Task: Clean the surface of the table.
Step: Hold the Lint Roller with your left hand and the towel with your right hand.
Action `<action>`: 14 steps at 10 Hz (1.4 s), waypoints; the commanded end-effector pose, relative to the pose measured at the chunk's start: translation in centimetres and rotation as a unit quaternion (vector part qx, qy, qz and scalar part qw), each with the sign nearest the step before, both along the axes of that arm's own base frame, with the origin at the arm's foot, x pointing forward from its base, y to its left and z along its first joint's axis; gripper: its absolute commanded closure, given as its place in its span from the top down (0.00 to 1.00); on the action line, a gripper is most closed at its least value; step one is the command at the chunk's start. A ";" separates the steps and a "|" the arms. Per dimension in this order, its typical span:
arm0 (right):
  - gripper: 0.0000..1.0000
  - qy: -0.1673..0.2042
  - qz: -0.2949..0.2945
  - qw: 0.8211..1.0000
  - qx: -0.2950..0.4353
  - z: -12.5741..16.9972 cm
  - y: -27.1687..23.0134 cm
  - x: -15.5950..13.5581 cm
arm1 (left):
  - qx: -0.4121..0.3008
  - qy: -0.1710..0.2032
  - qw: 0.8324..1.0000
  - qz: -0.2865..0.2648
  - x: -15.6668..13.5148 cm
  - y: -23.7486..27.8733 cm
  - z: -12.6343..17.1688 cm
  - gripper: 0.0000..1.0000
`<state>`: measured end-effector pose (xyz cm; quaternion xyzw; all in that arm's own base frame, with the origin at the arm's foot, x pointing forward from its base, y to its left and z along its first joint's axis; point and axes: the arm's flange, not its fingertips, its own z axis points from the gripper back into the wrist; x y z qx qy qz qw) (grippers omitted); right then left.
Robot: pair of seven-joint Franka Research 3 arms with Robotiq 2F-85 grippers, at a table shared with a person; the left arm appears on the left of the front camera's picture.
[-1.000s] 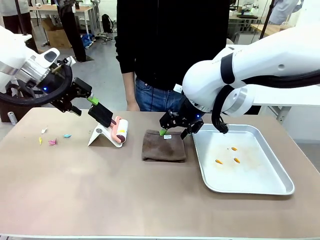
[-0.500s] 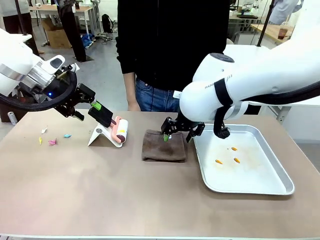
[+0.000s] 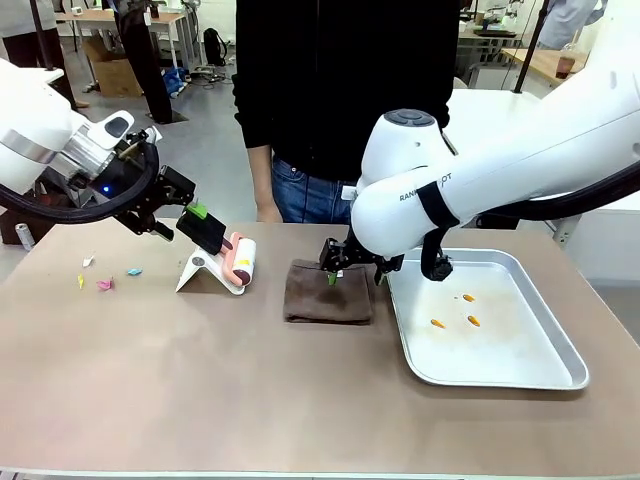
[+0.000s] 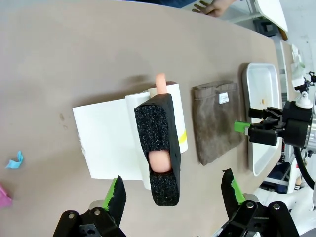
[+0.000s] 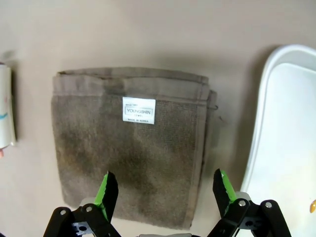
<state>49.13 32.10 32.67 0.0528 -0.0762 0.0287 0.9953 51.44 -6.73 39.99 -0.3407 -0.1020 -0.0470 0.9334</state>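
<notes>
Tan worktop (image 3: 200,390) spans beneath both arms. Brown cloth (image 5: 128,143) lies flat on it at 12 o'clock of right hand (image 5: 164,192), jaws spread, nearer. Left hand (image 4: 173,192) also spread, empty, over roller handle (image 4: 155,128).

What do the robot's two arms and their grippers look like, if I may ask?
Both the left arm and right arm are glossy white with rounded housings; the right bears a black band and dark lettering. Black cables loop at each wrist; a small blue light glows on the left. The left gripper and right gripper are black with green pads.
</notes>
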 end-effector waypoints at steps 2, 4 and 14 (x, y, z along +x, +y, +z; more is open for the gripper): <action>1.00 0.001 -0.035 0.999 -0.025 -0.5 1.3 0.6 | -0.007 -0.019 1.000 0.007 0.1 -0.6 -1.1 1.00; 1.00 0.008 -0.040 0.999 -0.022 -0.6 1.4 0.6 | -0.010 -0.021 1.000 0.008 0.2 -0.7 -1.3 1.00; 1.00 0.037 -0.089 0.995 -0.039 -1.1 1.0 0.9 | -0.039 -0.006 0.999 0.015 1.8 -1.0 -2.5 1.00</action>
